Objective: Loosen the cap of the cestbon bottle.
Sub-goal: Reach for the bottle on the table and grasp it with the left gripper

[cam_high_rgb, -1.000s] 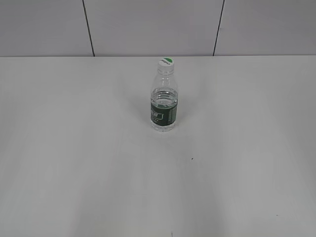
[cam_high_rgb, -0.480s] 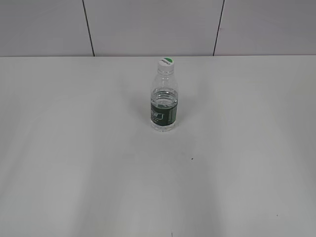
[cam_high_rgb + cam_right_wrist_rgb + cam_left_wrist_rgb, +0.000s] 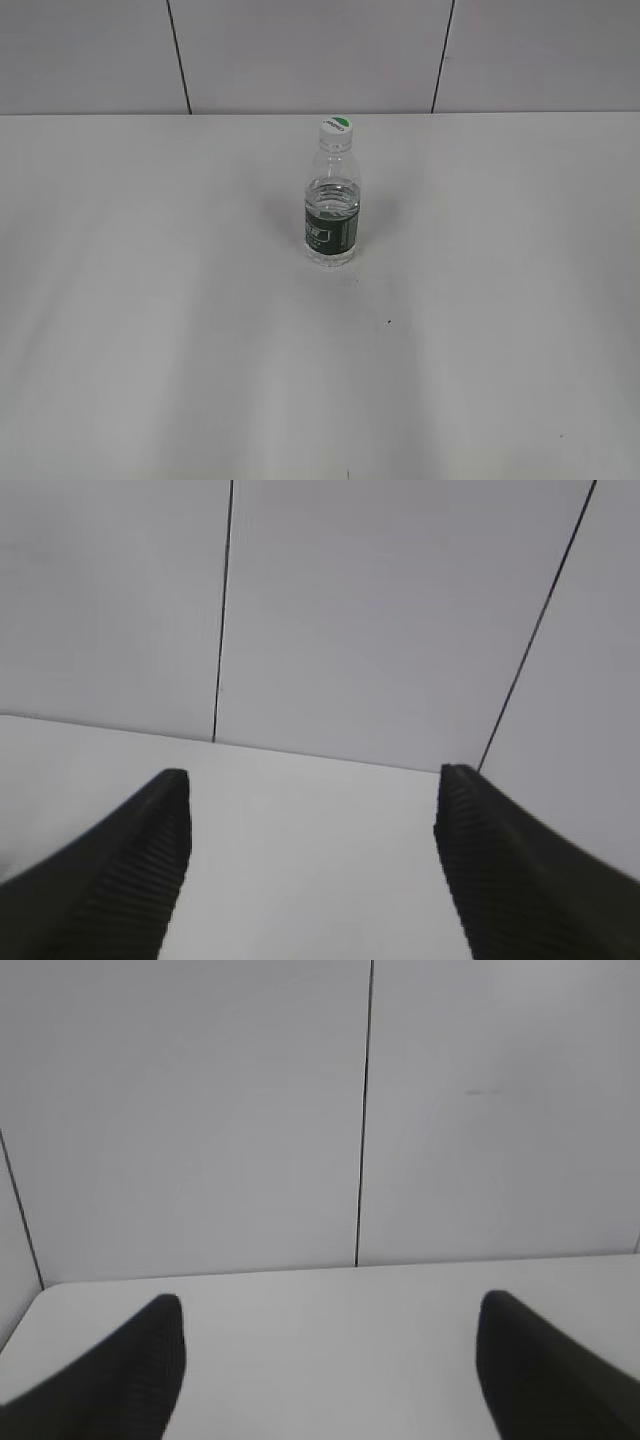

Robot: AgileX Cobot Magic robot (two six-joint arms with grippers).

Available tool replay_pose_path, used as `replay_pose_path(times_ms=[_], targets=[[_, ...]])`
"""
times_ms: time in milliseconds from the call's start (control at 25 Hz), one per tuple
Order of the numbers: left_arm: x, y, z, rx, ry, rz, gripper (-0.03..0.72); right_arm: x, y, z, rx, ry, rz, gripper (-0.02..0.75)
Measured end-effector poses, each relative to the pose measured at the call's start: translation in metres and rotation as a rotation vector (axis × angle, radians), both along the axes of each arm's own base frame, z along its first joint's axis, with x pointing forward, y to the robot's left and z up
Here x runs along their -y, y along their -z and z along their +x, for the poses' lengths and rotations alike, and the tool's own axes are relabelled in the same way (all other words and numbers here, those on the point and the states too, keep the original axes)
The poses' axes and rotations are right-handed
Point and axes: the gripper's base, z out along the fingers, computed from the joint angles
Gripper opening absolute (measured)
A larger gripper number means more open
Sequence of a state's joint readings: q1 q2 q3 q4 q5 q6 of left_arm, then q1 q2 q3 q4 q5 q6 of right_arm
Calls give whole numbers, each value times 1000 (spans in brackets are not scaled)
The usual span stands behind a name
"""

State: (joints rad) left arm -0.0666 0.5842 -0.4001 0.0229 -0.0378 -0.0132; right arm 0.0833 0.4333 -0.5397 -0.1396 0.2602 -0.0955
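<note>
A small clear plastic water bottle with ribbed shoulders and a dark green label band [image 3: 331, 215] stands upright on the flat white tabletop [image 3: 150, 300], roughly midway between the left and right edges and nearer the far edge than the near one; water fills it to about the top of the label; its small round white screw cap with a green half-moon mark [image 3: 337, 126] sits on the neck, level and squarely seated; nothing touches the bottle or the cap, and neither arm shows in the exterior view.

Behind the far edge rises a pale grey panelled wall [image 3: 300, 50], split by thin dark vertical seams; a tiny dark speck [image 3: 389, 321] lies on the tabletop nearer the front, a little right of the bottle.

In the left wrist view the left gripper [image 3: 330, 1355] has its two dark ribbed fingers [image 3: 140, 1370] spread wide, with only bare tabletop between them; it faces the wall above a far stretch of the table; the bottle does not appear there.

In the right wrist view the right gripper [image 3: 312, 830] likewise stands wide apart, its black ridged fingers [image 3: 500, 860] framing bare white surface and the seamed wall beyond; it holds nothing.
</note>
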Motion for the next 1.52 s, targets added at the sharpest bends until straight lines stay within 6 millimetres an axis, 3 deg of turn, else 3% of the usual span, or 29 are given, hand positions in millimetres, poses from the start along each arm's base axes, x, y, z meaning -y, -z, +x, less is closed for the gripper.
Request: replay_pose_path(times_ms=[280, 600, 1080, 1520], targets=[[3, 5, 28, 33, 6, -4, 538, -7, -6, 43, 111, -38, 91, 582], [20, 21, 55, 3, 89, -5, 537, -12, 18, 92, 23, -39, 130, 582], [34, 61, 101, -9, 126, -3, 537, -15, 35, 119, -1, -43, 140, 582], [42, 107, 126, -76, 164, -3, 536, -15, 38, 121, -11, -42, 143, 582]])
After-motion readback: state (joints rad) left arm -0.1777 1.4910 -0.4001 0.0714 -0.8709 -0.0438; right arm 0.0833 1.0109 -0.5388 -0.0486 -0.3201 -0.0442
